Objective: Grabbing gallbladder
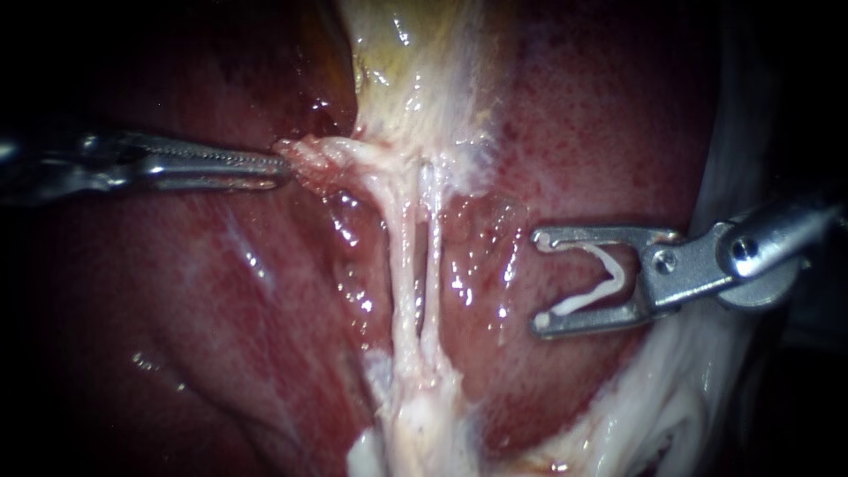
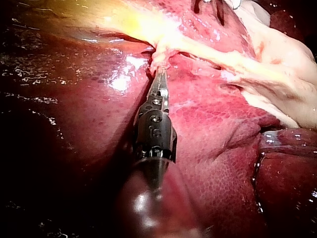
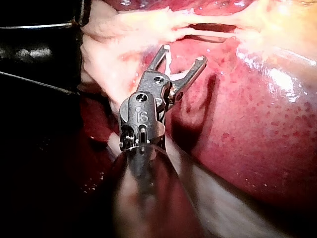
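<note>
Pale yellow, glistening gallbladder lay on dark red liver; likely soft, slippery, tearable. Slender left instrument jaws pinched its pinkish neck fringe, probably the best hold. Steel right instrument jaws, spread, cradled white clip.

Below the gallbladder two tubes run between left instrument and right instrument, which holds a clip.

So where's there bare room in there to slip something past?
Free: the bare liver below the left instrument, and the liver strip between the two tubes and the right instrument, whose end effector holds a clip. Crowded: the middle, where the left instrument's tip meets the gallbladder above the tubes.
</note>
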You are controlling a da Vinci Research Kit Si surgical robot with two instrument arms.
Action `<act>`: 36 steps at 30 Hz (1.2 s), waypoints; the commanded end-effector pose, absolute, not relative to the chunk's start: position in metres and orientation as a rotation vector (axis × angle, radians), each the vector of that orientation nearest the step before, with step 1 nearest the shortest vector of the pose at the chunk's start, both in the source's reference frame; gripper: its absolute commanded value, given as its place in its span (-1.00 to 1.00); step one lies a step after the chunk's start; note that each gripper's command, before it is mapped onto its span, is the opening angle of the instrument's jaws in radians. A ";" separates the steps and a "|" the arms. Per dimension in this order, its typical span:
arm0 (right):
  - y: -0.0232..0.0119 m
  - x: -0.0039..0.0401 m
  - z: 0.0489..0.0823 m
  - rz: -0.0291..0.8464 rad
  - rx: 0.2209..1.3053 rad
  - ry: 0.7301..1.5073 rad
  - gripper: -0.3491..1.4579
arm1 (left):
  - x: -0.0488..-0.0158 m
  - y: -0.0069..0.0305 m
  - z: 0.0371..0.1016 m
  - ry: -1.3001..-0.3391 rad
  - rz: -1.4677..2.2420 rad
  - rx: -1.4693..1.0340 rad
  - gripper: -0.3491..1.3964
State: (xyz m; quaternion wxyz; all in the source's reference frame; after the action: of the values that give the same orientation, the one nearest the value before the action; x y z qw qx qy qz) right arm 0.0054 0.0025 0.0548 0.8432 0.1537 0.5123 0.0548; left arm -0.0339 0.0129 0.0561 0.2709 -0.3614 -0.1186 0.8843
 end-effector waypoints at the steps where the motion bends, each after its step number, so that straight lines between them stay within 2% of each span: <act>1: 0.0025 0.0054 0.0548 0.116 0.324 1.082 -0.09 | -0.0339 0.0129 0.0559 -0.321 2.381 -0.974 -1.00; 4: 0.0025 0.0054 0.0548 0.116 0.325 1.082 -0.09 | -0.0336 0.0129 0.0557 -0.338 2.382 -0.980 -1.00; 7: 0.0025 0.0053 0.0548 0.116 0.325 1.082 -0.09 | -0.0331 0.0131 0.0555 -0.358 2.383 -0.988 -0.38; 8: 0.0025 0.0053 0.0548 0.115 0.325 1.082 -0.09 | -0.0329 0.0132 0.0553 -0.360 2.384 -0.990 -0.31; 9: 0.0025 0.0053 0.0548 0.115 0.325 1.082 -0.09 | -0.0327 0.0133 0.0552 -0.363 2.384 -0.990 -0.11; 11: 0.0025 0.0053 0.0547 0.115 0.325 1.082 -0.09 | -0.0323 0.0138 0.0547 -0.352 2.399 -0.995 0.14; 14: 0.0025 0.0053 0.0547 0.115 0.325 1.082 -0.09 | -0.0323 0.0149 0.0540 -0.319 2.434 -1.004 0.37; 19: 0.0025 0.0053 0.0548 0.115 0.325 1.082 -0.09 | -0.0341 0.0163 0.0539 -0.290 2.473 -1.026 0.35; 27: 0.0025 0.0053 0.0547 0.115 0.325 1.082 -0.09 | -0.0387 0.0175 0.0561 -0.312 2.472 -1.104 0.27; 36: 0.0025 0.0054 0.0548 0.116 0.324 1.082 -0.09 | -0.0400 0.0170 0.0596 -0.320 2.483 -1.119 0.08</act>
State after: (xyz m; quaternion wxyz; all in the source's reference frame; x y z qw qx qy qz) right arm 0.0054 0.0025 0.0547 0.8431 0.1536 0.5125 0.0548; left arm -0.0400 0.0169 0.0598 0.1982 -0.4001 -0.1142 0.8875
